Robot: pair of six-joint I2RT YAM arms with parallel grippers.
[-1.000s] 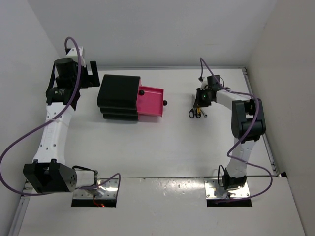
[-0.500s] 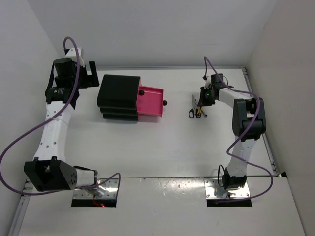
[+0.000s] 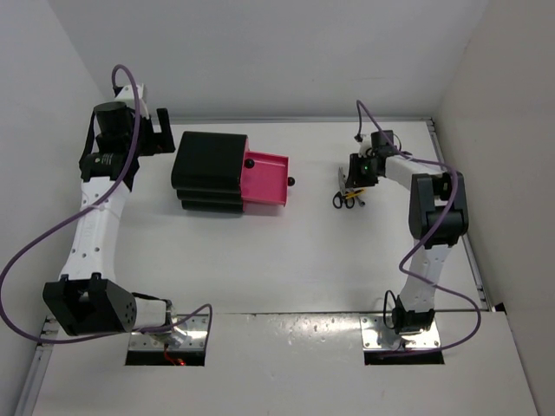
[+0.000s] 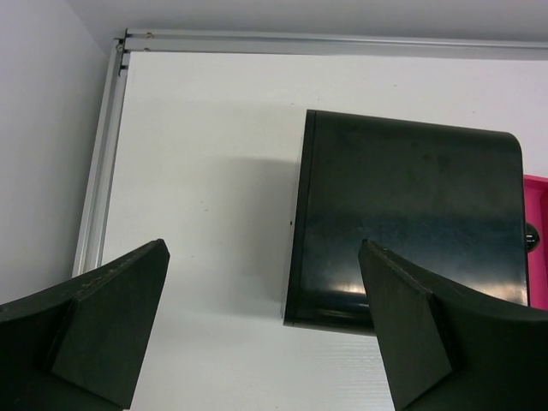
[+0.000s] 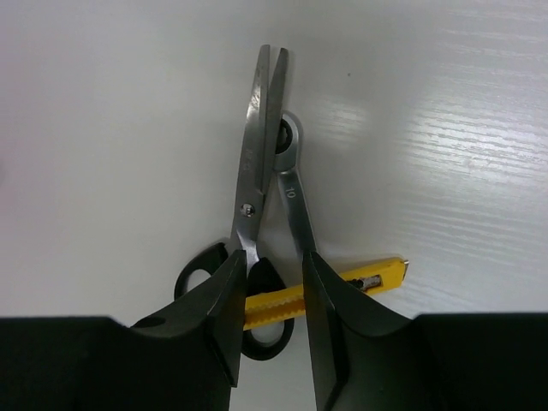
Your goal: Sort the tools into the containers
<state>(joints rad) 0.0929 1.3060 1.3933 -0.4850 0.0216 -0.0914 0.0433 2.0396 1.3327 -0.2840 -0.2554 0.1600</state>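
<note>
**Right pincer narrow over the tool pile, left pincer wide beside the cabinet**

From above: white table [image 3: 286,269] boxed in by white walls [image 3: 260,52]. At far left, black cabinet [image 3: 206,169] with one pink drawer [image 3: 264,184] pulled out to the right, round black knob [image 3: 291,181] on its front. Just left of the cabinet and apart from it, left gripper [image 3: 163,132]. At far right, well apart from the drawer, a small pile of tools [image 3: 347,199] flat on the table, right gripper [image 3: 350,178] at its far end. Too small here to tell either pincer's gap.

From the left wrist: two dark fingers [image 4: 111,317] spread wide, only bare table and the cabinet's left edge between them, nothing held. Cabinet top across the right half, a sliver of pink at the right border. Metal rail [image 4: 98,171] along the table's left edge.

From the right wrist: black-handled scissors [image 5: 253,171] with blades shut, pointing away from the wrist. Just right of them, silver rod [image 5: 295,205], its ring end against the blades. Crosswise near the handles, yellow-and-black tool [image 5: 377,276]. Pincer narrow, fingertips [image 5: 227,300] a slim gap apart, one over the scissors below the pivot, the other at the rod's shaft. Scissor handle and yellow tool visible through the gap. Contact with any tool: cannot tell.
</note>
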